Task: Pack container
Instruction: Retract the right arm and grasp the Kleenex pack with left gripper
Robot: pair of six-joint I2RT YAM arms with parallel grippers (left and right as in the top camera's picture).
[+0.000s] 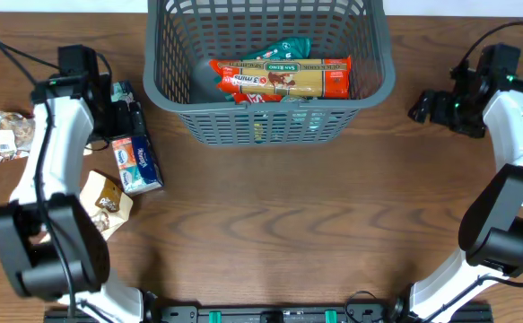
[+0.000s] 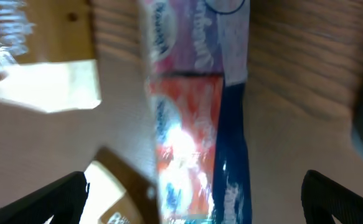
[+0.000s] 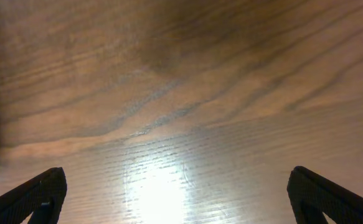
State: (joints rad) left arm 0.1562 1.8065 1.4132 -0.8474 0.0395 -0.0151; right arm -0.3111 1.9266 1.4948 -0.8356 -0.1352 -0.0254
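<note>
The dark grey slotted container stands at the top middle of the table and holds a long red and yellow pasta packet and a green packet. My left gripper is open, low over a blue and white tissue pack at the left. In the left wrist view the pack lies between the spread fingers, blurred. My right gripper is open and empty at the right; its wrist view shows only bare wood between the fingers.
A snack bag lies at the far left edge. A tan packet lies below the tissue pack, and shows in the left wrist view. The far end of the tissue pack shows by the left gripper.
</note>
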